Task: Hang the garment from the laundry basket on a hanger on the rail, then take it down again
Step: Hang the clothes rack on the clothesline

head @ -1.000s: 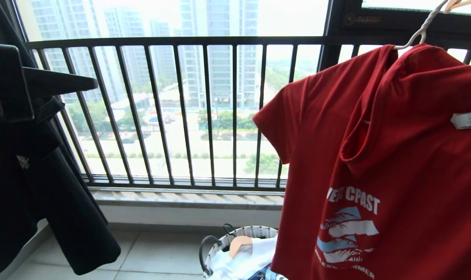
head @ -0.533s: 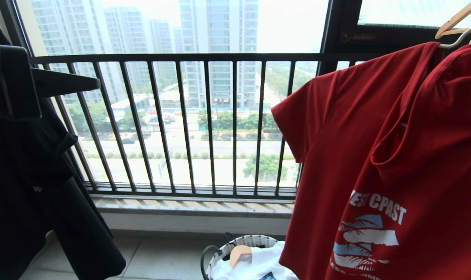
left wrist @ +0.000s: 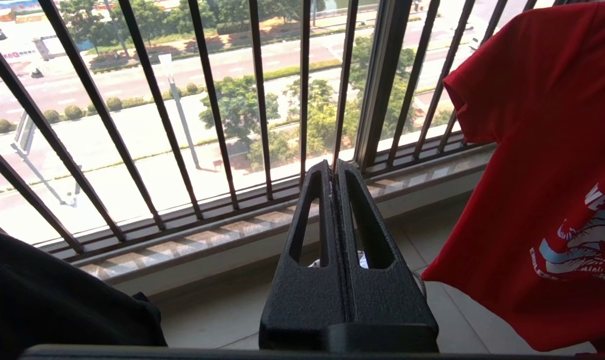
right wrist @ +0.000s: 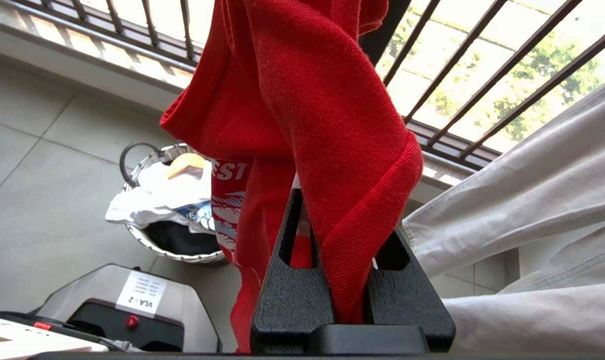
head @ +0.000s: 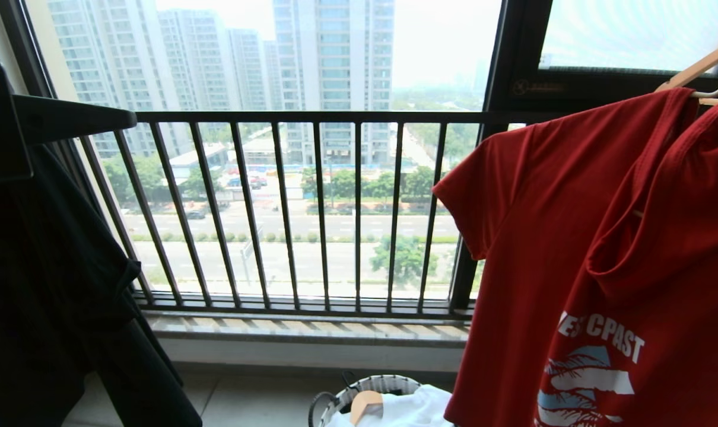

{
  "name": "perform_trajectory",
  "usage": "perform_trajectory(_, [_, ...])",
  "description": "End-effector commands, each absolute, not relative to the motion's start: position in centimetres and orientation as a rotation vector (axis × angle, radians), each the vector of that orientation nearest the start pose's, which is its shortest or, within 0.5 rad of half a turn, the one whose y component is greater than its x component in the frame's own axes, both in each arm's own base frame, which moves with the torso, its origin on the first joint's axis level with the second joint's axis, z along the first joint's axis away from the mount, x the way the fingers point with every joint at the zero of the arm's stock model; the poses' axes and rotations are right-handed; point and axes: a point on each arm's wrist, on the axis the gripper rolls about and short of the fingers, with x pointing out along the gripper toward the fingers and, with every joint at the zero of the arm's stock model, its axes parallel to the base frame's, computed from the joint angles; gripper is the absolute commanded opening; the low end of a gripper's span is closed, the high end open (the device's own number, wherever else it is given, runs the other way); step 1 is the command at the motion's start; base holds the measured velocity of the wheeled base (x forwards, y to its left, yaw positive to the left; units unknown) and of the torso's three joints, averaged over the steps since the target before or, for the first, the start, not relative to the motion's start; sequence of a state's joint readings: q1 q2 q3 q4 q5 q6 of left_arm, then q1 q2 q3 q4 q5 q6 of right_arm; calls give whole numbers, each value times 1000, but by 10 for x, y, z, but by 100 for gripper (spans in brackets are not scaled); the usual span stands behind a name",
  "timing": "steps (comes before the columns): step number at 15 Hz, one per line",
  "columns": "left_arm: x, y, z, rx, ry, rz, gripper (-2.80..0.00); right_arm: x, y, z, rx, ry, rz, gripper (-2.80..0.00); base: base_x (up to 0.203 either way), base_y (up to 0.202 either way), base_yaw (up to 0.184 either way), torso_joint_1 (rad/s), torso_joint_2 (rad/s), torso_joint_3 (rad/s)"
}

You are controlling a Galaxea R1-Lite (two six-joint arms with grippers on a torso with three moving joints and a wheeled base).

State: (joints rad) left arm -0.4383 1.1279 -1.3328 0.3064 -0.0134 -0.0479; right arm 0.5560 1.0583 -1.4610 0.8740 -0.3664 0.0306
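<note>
Hanging empty on the left, the left gripper has its fingers clenched together, pointing at the railing. On the right, the right gripper pinches a fold of the garment, red cloth draped over its fingers; the laundry basket sits below them.

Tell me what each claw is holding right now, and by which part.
The right claw is shut on a bunched fold of the red T-shirt; which part cannot be told. The left claw is shut and empty.
</note>
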Motion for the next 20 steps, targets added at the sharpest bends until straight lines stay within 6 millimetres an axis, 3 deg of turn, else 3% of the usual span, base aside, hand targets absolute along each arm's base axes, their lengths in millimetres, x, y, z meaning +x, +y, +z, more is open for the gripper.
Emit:
perform_trajectory(1, [111, -52, 371, -23, 97, -450, -280, 63, 29, 351, -180, 427, 172, -280, 0, 0, 0, 217, -510, -310])
perform_trajectory(12, [99, -47, 370, 5, 70, -458, -280, 60, 26, 345, -182, 439, 163, -280, 0, 0, 0, 250, -570, -316])
perform_trajectory(20, [98, -46, 370, 6, 67, -458, -280, 57, 25, 339, -189, 452, 163, -280, 0, 0, 0, 178, -378, -205])
